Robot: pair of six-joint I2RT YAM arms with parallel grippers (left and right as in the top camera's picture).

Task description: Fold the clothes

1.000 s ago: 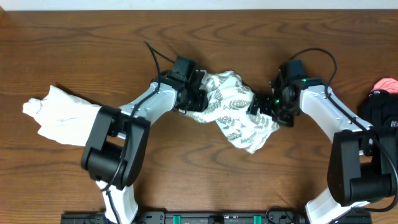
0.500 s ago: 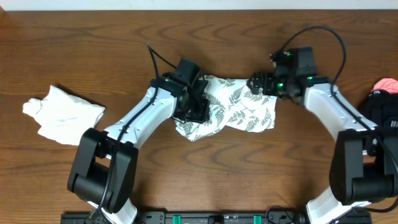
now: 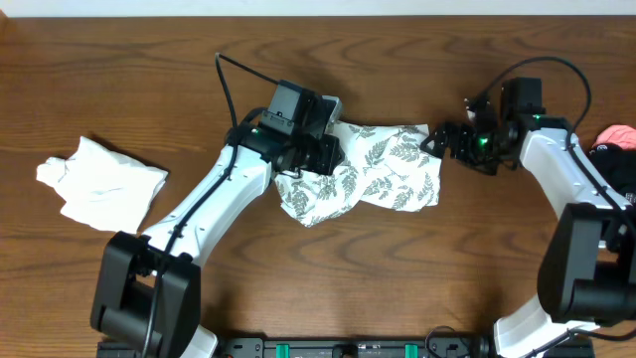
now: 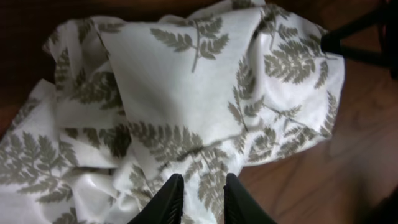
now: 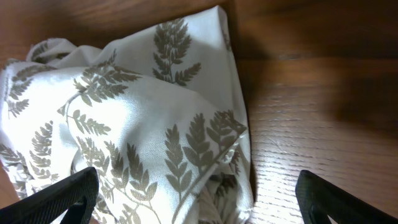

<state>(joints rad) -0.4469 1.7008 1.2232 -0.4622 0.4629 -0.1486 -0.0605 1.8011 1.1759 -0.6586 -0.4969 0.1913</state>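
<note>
overhead view: two arms reach in over a brown wooden table (image 3: 397, 288)
fern-print garment (image 3: 383, 174): lies crumpled at mid-table, between the two grippers; its upper edge is stretched fairly straight, its lower left part is bunched
left gripper (image 3: 331, 156): over the garment's upper left corner, held above the cloth; the fingers are hidden from this angle
right gripper (image 3: 439, 139): just beside the garment's upper right corner; apart from the cloth, as far as this angle shows
white garment (image 3: 99, 184): rumpled heap near the left edge of the table, close beside the left arm's elbow
black garment (image 3: 624, 171): at the right edge, partly behind the right arm; a pink item (image 3: 616, 136) sits against its upper side

left wrist view: looks down on the fern-print garment (image 4: 186, 93), which fills most of the picture
fingers (image 4: 169, 199): both tips stand close together with a narrow gap; fern cloth shows in the gap
left grasp: no fold is pinched; the tips are held above the cloth
table (image 4: 354, 162): bare wood at lower right, past the garment's edge

right wrist view: fern-print garment (image 5: 143, 130) lies on the left and centre; its corner points to the top, with folds toward the lower left
right gripper (image 5: 196, 198): released; its fingers (image 5: 59, 196) are spread to the two lower corners of the picture, clasping nothing, with the cloth lying below them
table (image 5: 323, 124): bare wood to the right of the garment
</note>
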